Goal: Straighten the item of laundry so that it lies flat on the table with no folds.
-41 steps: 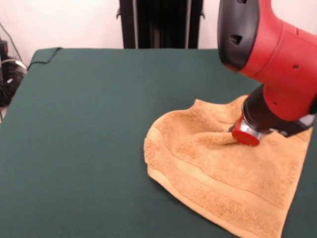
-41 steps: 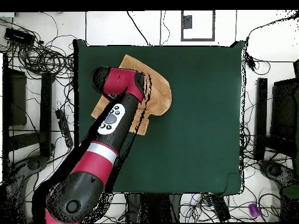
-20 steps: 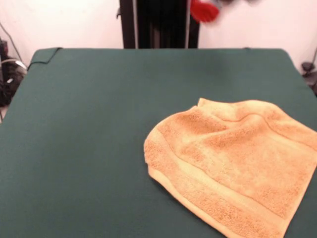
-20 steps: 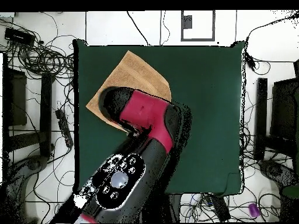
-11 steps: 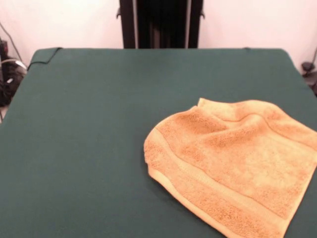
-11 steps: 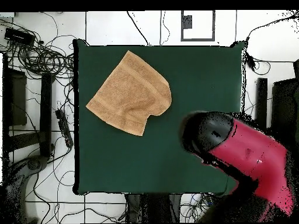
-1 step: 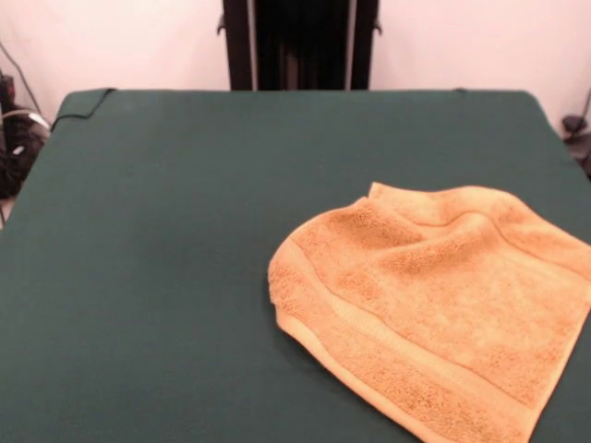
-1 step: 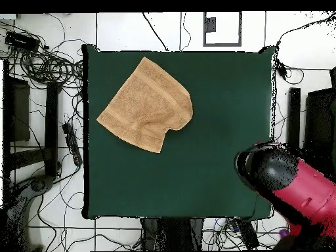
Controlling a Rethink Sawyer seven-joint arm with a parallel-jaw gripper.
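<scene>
Table [image 8: 216,98] corner: arm [image 8: 292,187], seemingly withdrawn.

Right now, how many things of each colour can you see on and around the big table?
Orange-tan: 1, the towel, lying with one corner folded over.
Dark green: 1, the table.
Red and black: 1, the robot arm, at a table corner away from the towel.
Total: 3, not counting the other gear around the table.
</scene>
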